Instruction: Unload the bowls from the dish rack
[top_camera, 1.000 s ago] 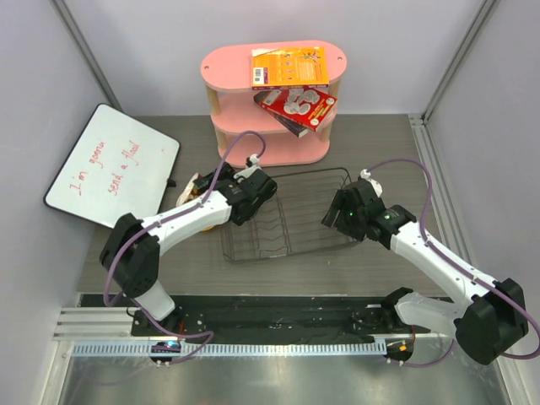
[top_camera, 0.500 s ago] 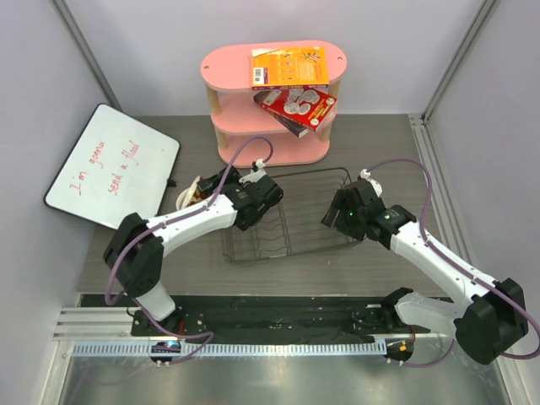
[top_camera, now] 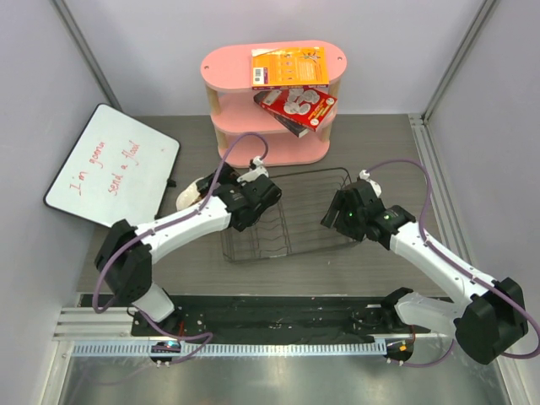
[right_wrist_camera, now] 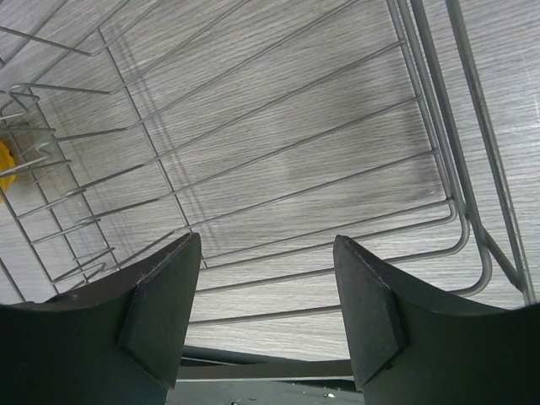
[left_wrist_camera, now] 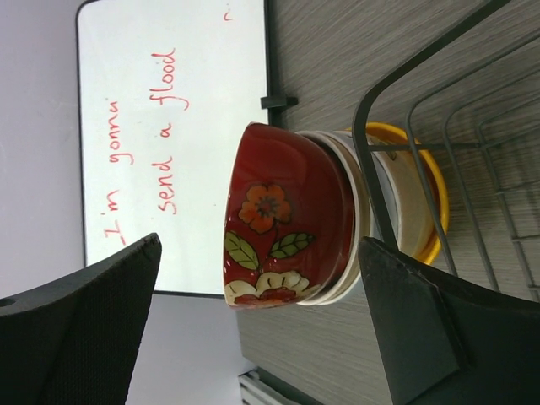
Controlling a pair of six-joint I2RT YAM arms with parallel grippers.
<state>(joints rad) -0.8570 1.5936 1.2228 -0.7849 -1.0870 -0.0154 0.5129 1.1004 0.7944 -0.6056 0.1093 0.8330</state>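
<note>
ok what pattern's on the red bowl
Floral: an orange flower, green leaves and cream petals on the red bowl, best seen in the left wrist view.

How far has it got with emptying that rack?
Apparently nearly finished. The dish rack holds no bowls that I can see; the dark red bowl and yellow-orange bowl sit stacked with others on the table beside it. Both the left hand and right hand are open and empty. Nothing visibly remains to lift out.
</note>
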